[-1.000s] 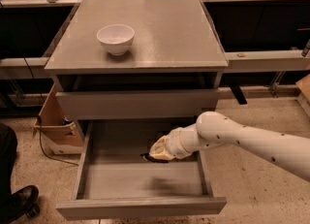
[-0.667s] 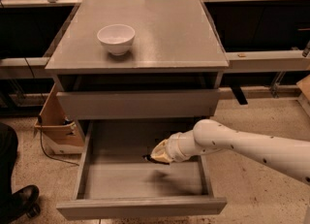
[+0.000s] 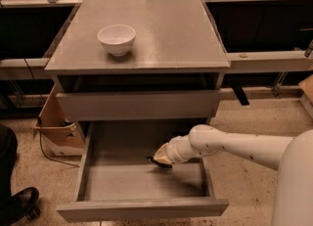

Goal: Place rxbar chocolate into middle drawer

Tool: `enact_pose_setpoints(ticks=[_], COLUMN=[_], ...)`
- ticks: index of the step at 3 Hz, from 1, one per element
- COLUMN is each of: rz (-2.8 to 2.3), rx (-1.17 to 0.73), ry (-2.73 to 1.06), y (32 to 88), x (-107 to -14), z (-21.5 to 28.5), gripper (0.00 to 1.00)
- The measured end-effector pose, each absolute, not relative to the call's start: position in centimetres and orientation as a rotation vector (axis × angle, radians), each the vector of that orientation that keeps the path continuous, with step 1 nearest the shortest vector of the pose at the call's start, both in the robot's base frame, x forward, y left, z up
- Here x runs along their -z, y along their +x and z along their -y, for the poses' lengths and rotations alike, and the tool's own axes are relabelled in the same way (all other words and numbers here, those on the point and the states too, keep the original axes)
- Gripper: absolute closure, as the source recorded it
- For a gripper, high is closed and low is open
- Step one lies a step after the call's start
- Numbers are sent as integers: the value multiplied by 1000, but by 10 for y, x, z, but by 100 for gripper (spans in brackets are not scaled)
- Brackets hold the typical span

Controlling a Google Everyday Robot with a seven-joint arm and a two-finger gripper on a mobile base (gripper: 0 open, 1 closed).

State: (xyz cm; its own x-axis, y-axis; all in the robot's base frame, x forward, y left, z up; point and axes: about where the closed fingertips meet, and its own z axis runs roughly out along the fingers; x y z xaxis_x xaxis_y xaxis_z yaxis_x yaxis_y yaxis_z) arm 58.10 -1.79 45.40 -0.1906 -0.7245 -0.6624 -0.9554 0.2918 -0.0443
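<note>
Gripper [image 3: 165, 155] reaches into the pulled-out middle drawer [image 3: 139, 208] from the right — jaws opening at the dark rxbar chocolate [image 3: 157, 162] over its floor

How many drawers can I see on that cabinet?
2. The upper drawer is shut under the tabletop; the lower drawer is pulled open, with the gripper inside it, a dark snack bar at its tip. Others may be hidden below.

Pincer [image 3: 163, 157] low inside the pulled-out middle drawer [image 3: 142, 209], dark rxbar chocolate [image 3: 157, 162] at its tip.
</note>
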Motion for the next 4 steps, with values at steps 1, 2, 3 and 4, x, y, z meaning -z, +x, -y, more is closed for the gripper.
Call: enact_pose_setpoints(ticks=[1, 2, 3, 4], rz=[-2027, -2057, -2064, -2070], rx=[-518, -532, -539, -557], ry=[-1476, -1459, -1451, -1431], y=[583, 579, 577, 574], x=[-436, -424, -422, -424], z=[19, 19, 19, 18], gripper=[59, 35, 4, 0])
